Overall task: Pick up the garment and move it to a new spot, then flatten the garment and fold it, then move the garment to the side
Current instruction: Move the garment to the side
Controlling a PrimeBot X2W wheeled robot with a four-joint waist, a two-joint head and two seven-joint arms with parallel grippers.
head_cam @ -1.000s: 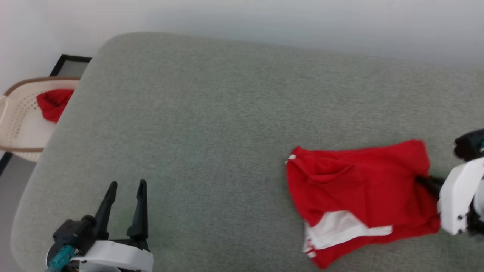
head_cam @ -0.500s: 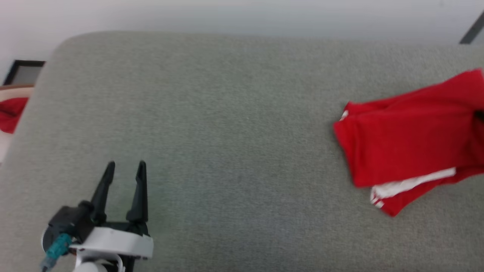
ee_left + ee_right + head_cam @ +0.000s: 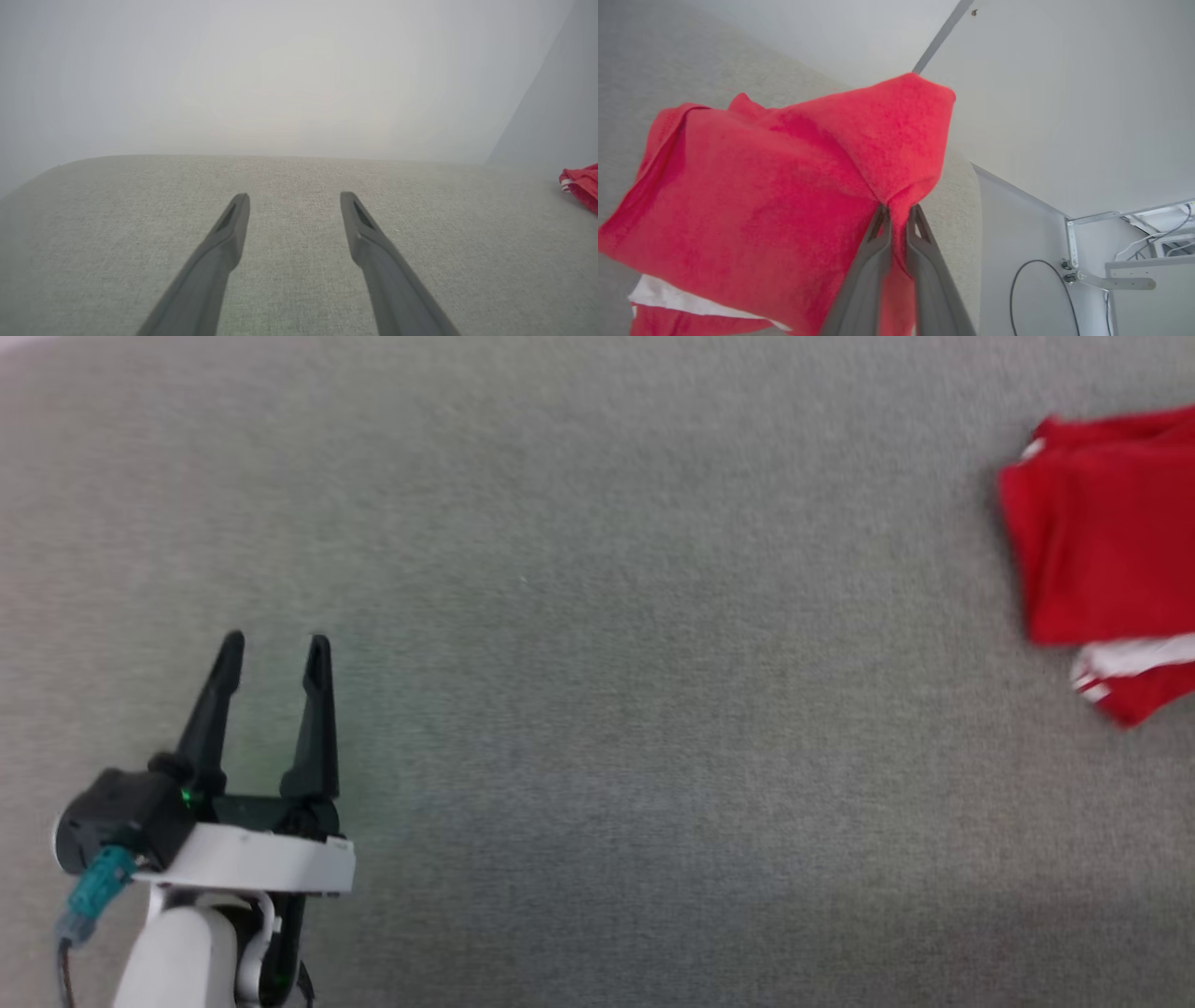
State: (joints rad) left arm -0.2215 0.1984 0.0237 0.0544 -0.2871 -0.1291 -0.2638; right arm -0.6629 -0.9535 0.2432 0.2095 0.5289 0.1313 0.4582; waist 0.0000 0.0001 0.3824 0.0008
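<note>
Garment [image 3: 752,196]: we judged it folded, nipped by our right gripper [image 3: 899,210] at right; left gripper [image 3: 274,641] spread, empty; setting aside outstanding.

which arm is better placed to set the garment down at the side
Right. The right gripper is shut on a bunched edge of the garment, so it can likely carry it on. The left gripper stands open over the bare grey cushion, far across it from the garment.

No legible text, labels, brand marks, numbers or signs on any surface in view.
</note>
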